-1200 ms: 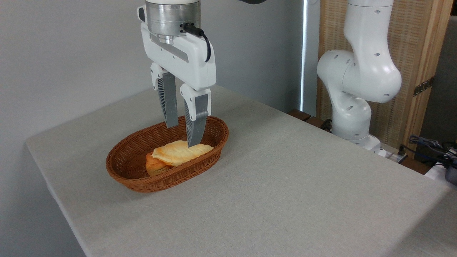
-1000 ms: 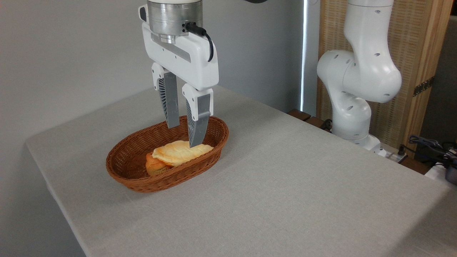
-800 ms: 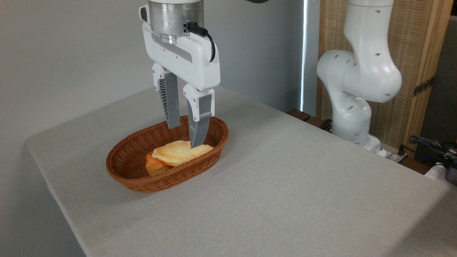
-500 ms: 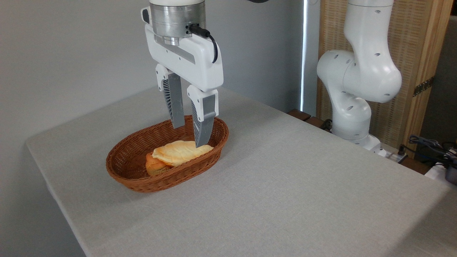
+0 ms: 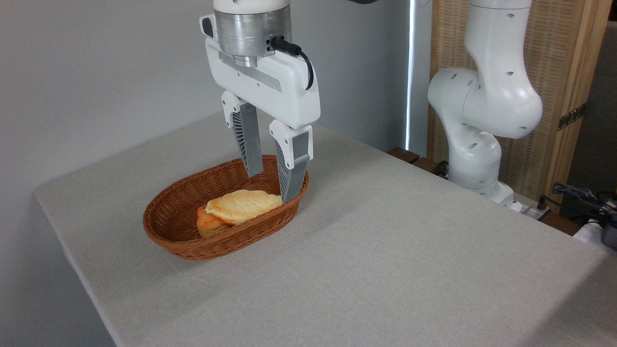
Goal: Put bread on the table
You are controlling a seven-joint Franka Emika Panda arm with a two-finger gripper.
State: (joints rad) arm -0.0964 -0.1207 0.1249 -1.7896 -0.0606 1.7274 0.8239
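While the hand hangs apart, the bread overlaps 1 bun inside the basket.

I'm seeing the near finger covering the right tip of the bread, so I can't tell whether they're touching. The bread is hiding most of the bun, and the basket wall is hiding the bun's underside. The arm is running out past the top edge. At the right edge, cables and a dark object are getting cut off, too small to identify.
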